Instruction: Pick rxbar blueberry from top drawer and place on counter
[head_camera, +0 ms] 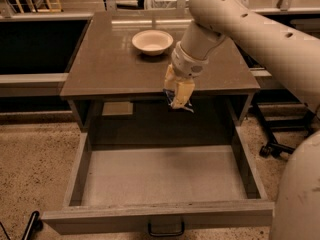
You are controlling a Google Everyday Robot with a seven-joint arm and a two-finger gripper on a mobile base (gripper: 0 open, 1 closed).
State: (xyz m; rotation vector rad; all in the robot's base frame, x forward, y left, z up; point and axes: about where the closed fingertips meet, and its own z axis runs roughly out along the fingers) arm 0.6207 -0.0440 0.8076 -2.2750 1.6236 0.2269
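Currently the tool (179,93) hangs at the front edge of the surface (115,64), clenched on the rxbar blueberry (183,106) above the open top drawer (160,176); risk: the bar's dangling end clips that edge and slips free, or the arm (240,24) nudges the white bowl (152,41).

The gripper (179,96) is hanging just in front of the counter's (110,59) front edge, its fingers (183,88) wrapping over nearly all of the rxbar blueberry (176,105). Only a bluish sliver is peeking out underneath, its lettering too small to read. The arm (250,29) is running out past the right edge of view.
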